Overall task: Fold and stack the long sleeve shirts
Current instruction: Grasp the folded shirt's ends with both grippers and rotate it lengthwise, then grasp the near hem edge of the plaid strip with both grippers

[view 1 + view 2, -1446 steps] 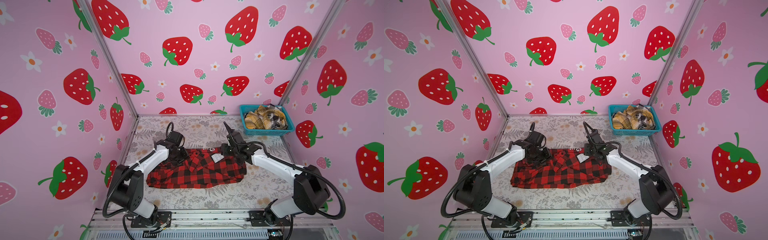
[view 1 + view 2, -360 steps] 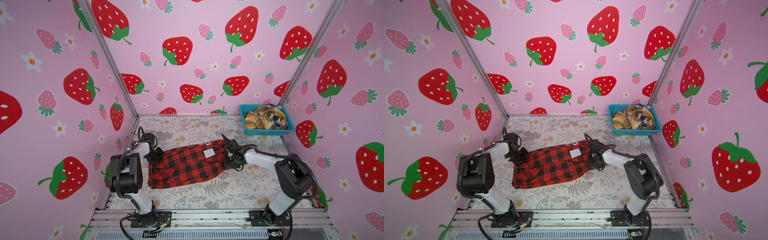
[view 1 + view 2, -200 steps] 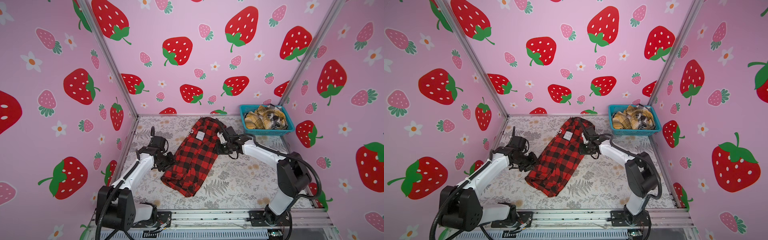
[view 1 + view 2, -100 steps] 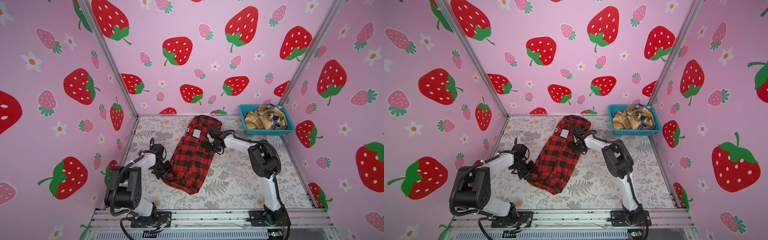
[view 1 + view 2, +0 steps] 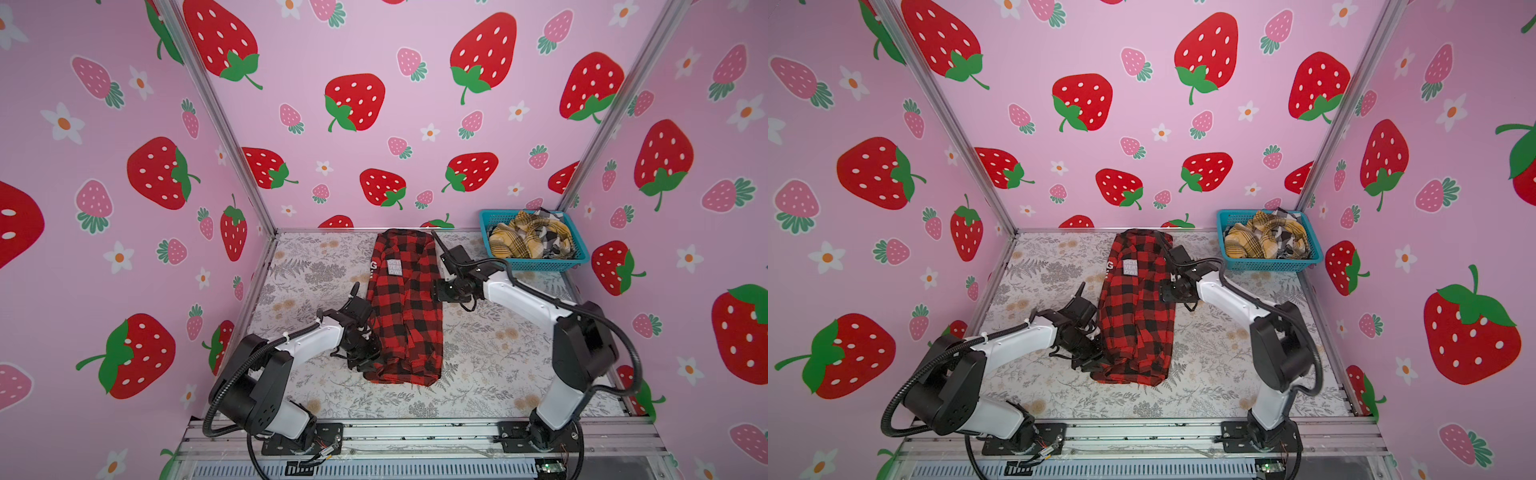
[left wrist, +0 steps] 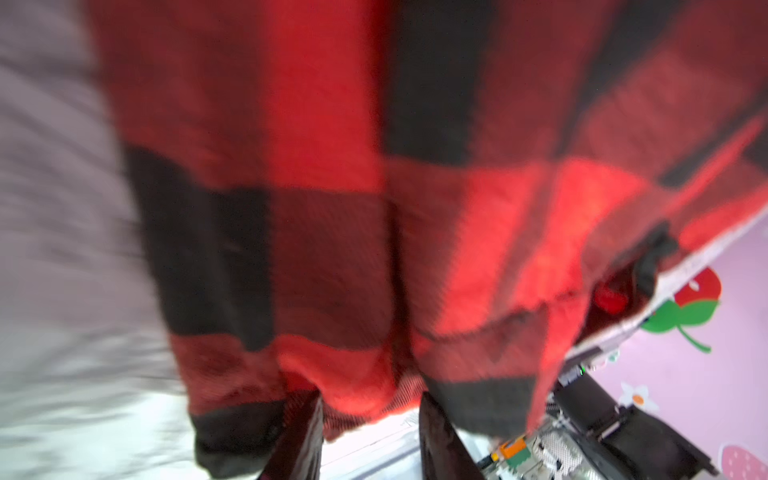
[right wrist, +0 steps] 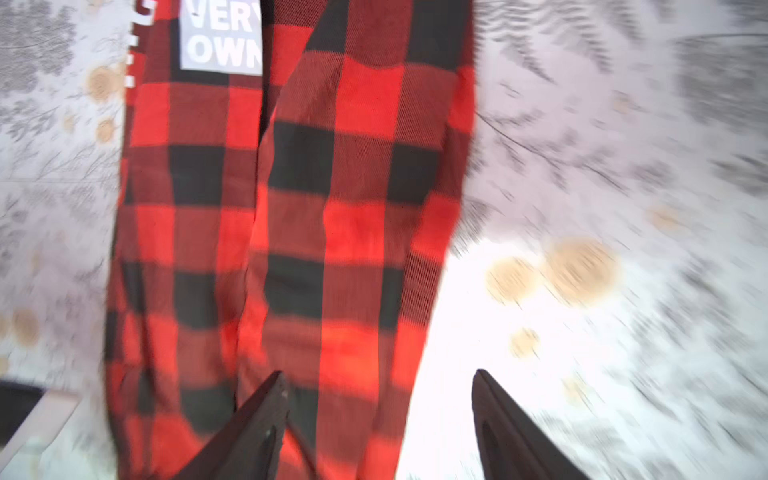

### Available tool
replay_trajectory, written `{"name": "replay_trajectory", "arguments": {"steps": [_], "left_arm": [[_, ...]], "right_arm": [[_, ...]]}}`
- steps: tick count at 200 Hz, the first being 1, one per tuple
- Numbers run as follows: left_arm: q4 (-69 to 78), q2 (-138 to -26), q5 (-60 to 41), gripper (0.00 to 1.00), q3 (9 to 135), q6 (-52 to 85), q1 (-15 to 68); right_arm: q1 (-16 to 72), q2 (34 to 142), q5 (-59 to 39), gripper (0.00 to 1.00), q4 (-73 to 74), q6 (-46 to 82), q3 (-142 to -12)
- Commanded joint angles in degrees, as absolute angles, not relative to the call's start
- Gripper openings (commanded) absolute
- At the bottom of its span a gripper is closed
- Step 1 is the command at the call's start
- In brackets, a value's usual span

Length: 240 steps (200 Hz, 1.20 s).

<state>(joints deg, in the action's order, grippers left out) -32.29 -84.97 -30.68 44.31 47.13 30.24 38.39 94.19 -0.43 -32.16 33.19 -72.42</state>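
The red-and-black long sleeve shirt [image 5: 405, 303] [image 5: 1138, 316] lies folded into a long strip from the back wall toward the front, its white lettering patch [image 5: 395, 267] [image 7: 222, 41] at the far end. My left gripper [image 5: 368, 357] [image 6: 370, 401] is at the strip's near left corner, its jaws partly closed with the hem [image 6: 365, 386] loose between them. My right gripper [image 5: 440, 293] [image 7: 380, 374] stands open at the strip's right edge, one finger over cloth and one over the table. The mustard plaid shirt [image 5: 515, 241] and the black-white plaid shirt [image 5: 552, 239] lie crumpled in the basket.
The teal mesh basket [image 5: 536, 264] [image 5: 1266, 264] sits in the back right corner. The floral table mat [image 5: 498, 353] is bounded by pink strawberry walls on three sides and by a metal rail [image 5: 415, 432] at the front that carries both arm bases.
The red-and-black shirt has swung from a diagonal to a straight front-to-back line. My right gripper has opened and let go of it. My left gripper has shifted right with the near end.
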Motion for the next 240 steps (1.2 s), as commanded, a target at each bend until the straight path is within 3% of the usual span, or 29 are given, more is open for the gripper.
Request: {"name": "replay_trajectory", "arguments": {"steps": [1,42,66,87,111,156,217,240], "left_arm": [[-33.1,-80.8,-33.1,0.43,48.1,49.0,31.3],[-43.1,-69.3,-29.3,0.62,43.8,43.7,21.9],[-41.4,-69.1,-34.5,0.65,39.6,42.6,13.3],[-39.7,-72.7,-35.2,0.66,39.7,41.8,12.3],[-35.4,-77.5,-35.3,0.63,38.6,43.5,11.8],[-29.8,-84.6,-35.4,0.63,38.9,44.8,11.6],[-30.5,-87.5,-33.5,0.47,36.5,44.4,11.8],[-31.8,-87.2,-33.3,0.46,36.9,44.0,12.1]], "right_arm": [[38.0,86.8,-1.0,0.77,-34.1,36.1,-62.7],[37.7,77.9,-14.4,0.82,-27.0,42.2,-47.8],[38.5,77.0,-19.8,0.82,-20.3,47.4,-41.9],[40.0,77.2,-20.8,0.80,-16.9,50.9,-39.2],[41.1,77.2,-21.5,0.72,-13.4,54.6,-36.0],[45.2,80.1,-22.9,0.68,-6.0,61.4,-32.9],[47.2,80.4,-21.9,0.49,-6.3,64.8,-32.0],[47.5,77.4,-20.9,0.50,-8.1,66.4,-30.1]]}}
